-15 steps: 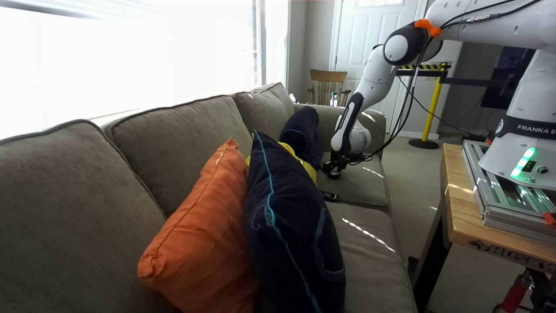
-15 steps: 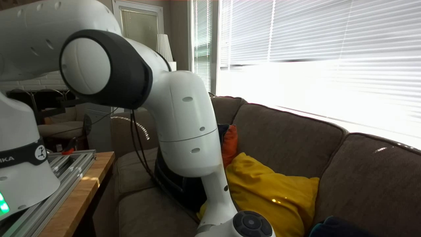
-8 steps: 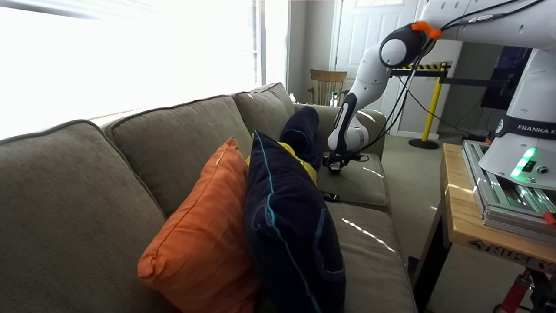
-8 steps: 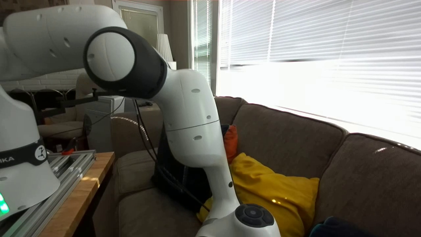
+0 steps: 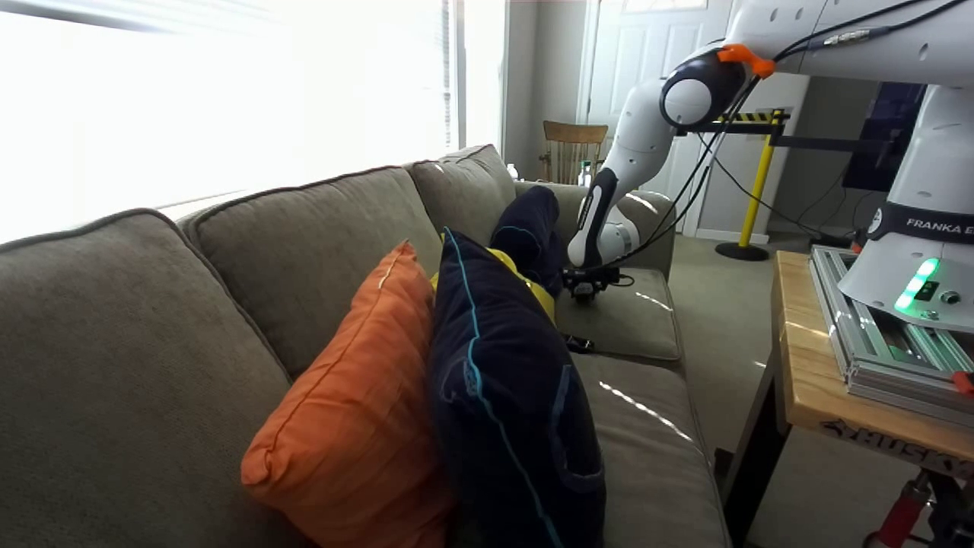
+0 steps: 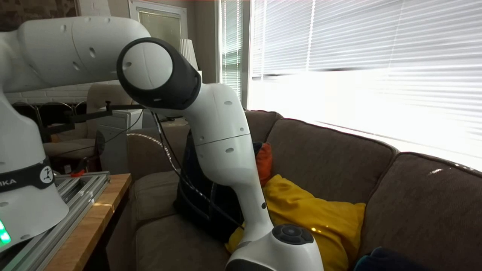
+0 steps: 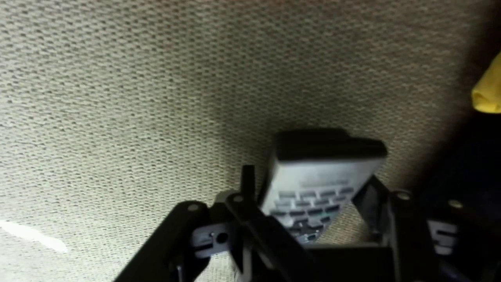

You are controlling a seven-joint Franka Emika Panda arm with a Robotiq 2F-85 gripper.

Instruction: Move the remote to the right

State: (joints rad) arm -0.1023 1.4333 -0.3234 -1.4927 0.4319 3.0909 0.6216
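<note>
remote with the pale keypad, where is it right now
In the wrist view, the remote is below and right of centre, between the fingers of the gripper, with yellow fabric farther up at the right edge.

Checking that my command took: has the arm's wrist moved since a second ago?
Yes. In an exterior view, the wrist now sits higher in the picture against the yellow cushion.
</note>
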